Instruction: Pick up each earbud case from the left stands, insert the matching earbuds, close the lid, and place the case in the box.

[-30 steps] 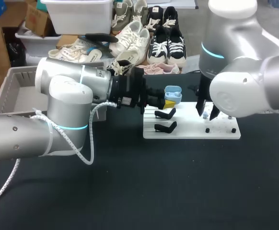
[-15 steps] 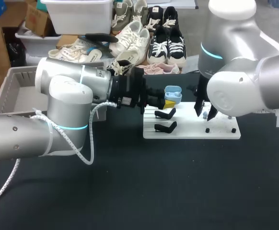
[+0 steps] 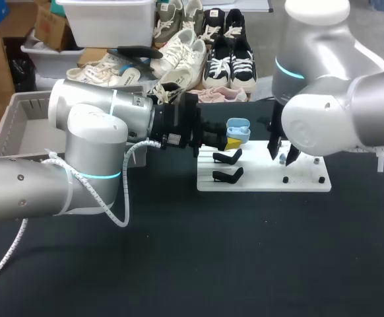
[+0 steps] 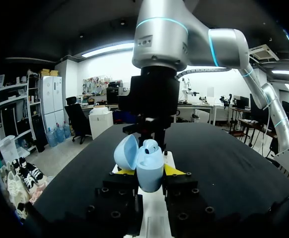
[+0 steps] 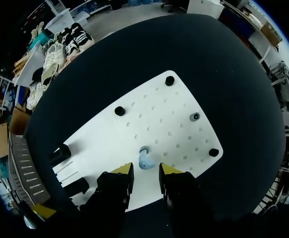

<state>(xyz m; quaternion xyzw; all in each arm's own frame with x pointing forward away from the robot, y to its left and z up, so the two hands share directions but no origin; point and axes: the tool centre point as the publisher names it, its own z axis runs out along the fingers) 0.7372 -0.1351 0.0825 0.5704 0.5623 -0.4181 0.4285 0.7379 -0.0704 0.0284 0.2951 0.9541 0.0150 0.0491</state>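
So, right gripper (image 5: 146,171): its fingers stand apart, pointing down at the white board (image 5: 177,111); nothing is pinched between them.
Earbud (image 5: 145,161): pale blue, standing upright on the board just ahead of the fingertips, in line with the gap between them.
Step in hand: it looks like picking up this earbud. Come straight down so that one finger passes on each side, close gently, and lift without dragging it along the board.
Left gripper (image 4: 149,171): clamped on the earbud case (image 4: 149,173), with the lid (image 4: 126,151) swung open to one side. Hold it steady as the target.
Right wrist view: this one shows you up close how the earbud sits against the fingers.
Left wrist view: this one shows you up close the case's open mouth, with your right arm just beyond it.
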